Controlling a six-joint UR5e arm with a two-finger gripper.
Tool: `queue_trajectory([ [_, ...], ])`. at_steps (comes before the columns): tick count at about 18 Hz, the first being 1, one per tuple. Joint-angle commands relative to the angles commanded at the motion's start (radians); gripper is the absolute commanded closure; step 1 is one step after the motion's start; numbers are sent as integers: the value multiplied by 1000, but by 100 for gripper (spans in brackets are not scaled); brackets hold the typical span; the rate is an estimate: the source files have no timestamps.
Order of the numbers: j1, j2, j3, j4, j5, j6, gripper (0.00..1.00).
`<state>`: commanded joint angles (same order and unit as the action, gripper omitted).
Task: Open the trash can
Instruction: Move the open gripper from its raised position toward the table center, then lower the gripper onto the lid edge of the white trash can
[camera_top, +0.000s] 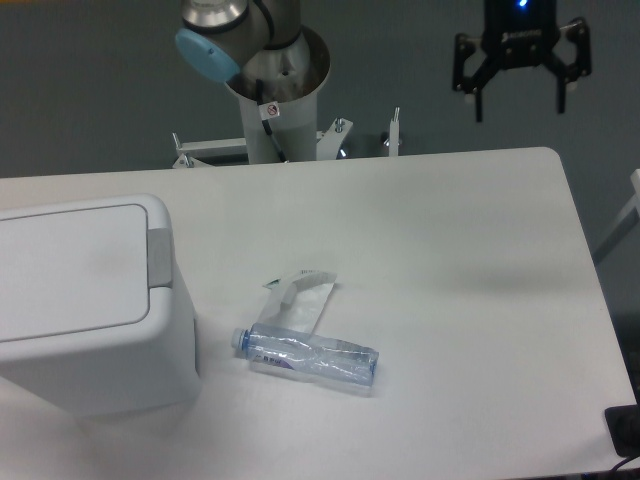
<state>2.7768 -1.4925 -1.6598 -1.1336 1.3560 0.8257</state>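
Note:
The white trash can (85, 300) stands at the table's left edge with its flat lid (65, 270) down. A small grey push-tab (159, 257) sits on the lid's right side. My gripper (520, 108) hangs high above the table's far right edge, far from the can. Its black fingers (478, 95) are spread open with nothing between them.
A clear crushed plastic bottle (310, 355) lies on the white table (450, 260) right of the can, with a torn paper wrapper (300, 295) just behind it. The arm's base (275, 90) rises behind the table's far edge. A dark object (625, 430) pokes in at the bottom right.

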Motion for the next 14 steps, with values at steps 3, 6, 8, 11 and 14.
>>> queue_trajectory([
  [3, -81, -15, 5, 3, 0, -153, 0],
  [6, -140, -20, 26, 11, -14, -336, 0],
  [8, -212, -46, 55, 9, -52, -545, 0],
  [11, -299, -60, 34, 9, -165, -736, 0],
  [14, -315, -66, 26, 12, -319, -830, 0],
])
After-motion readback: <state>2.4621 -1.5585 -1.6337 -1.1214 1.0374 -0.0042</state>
